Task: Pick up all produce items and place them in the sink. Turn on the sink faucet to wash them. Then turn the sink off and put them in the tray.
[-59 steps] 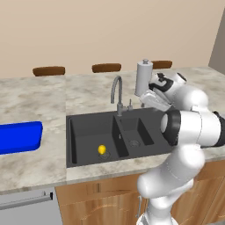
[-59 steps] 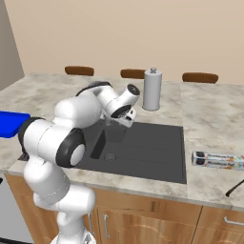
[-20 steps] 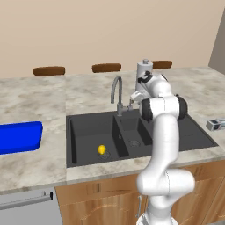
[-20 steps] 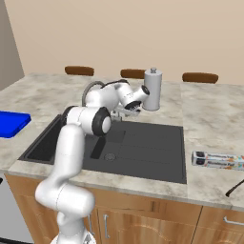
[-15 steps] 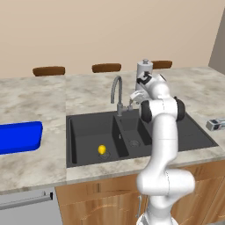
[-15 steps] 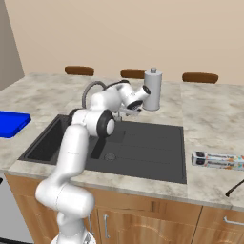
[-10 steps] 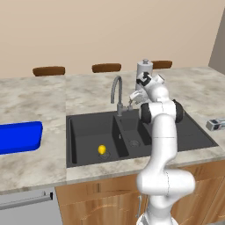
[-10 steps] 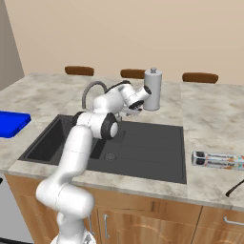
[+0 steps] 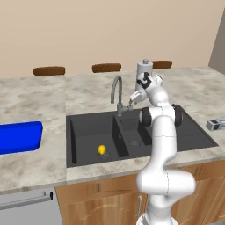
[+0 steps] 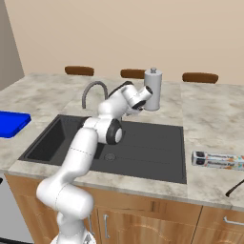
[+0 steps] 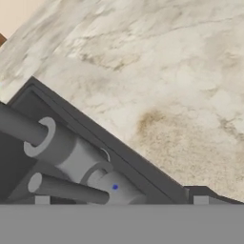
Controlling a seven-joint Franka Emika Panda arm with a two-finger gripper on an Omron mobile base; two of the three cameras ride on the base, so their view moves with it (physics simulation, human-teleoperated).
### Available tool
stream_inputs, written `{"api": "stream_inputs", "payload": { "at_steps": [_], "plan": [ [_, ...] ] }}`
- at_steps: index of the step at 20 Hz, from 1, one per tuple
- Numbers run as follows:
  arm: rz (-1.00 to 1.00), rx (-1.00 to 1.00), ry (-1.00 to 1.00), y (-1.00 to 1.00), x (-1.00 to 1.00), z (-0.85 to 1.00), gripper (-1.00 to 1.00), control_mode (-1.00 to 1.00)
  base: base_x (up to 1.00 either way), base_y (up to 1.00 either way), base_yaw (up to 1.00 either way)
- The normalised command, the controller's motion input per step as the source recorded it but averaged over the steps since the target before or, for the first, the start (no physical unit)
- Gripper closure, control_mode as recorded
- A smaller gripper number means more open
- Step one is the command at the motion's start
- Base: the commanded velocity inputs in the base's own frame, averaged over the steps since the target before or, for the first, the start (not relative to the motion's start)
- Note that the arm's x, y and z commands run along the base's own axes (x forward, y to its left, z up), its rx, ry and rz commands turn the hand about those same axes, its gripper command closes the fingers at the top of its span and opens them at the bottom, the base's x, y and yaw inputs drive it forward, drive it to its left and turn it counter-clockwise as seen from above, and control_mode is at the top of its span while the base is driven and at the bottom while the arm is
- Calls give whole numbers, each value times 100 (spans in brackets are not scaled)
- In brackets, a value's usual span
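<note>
Black sink [image 9: 176, 132] has the 1 lemon [image 9: 102, 150] sitting in its big basin. Faucet [image 9: 117, 94] lever is right under the gripper [image 9: 133, 99], sticking out sideways in the hand view. Can't tell if the fingers are wide or narrow.

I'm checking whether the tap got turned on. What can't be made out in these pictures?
- Gripper: too small in the left base view to tell open or shut, or if it touches the faucet.
- Lever: its on/off position is unreadable in the hand view.
- Tray: cut off by the left edge.
- Lemon: the arm blocks it in the right base view.
</note>
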Motion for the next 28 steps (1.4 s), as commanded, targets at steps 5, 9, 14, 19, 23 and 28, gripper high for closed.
{"api": "stream_inputs", "payload": {
  "at_steps": [5, 9, 14, 19, 23, 28],
  "plan": [
    [8, 0, -9, 13, 0, 0, -100, -100, 0, 0, 0],
    [6, -1, -10, 15, -12, -1, -100, -100, 0, 0, 0],
    [4, -3, -6, 20, -4, -4, -100, -100, 0, 0, 0],
    [2, -7, 0, 25, -15, -27, -100, -100, 0, 0, 0],
    [0, -5, -2, 15, -13, -14, -100, -100, 0, 0, 0],
    [0, -3, -6, 13, -14, -16, -100, -100, 0, 0, 0]
  ]
}}
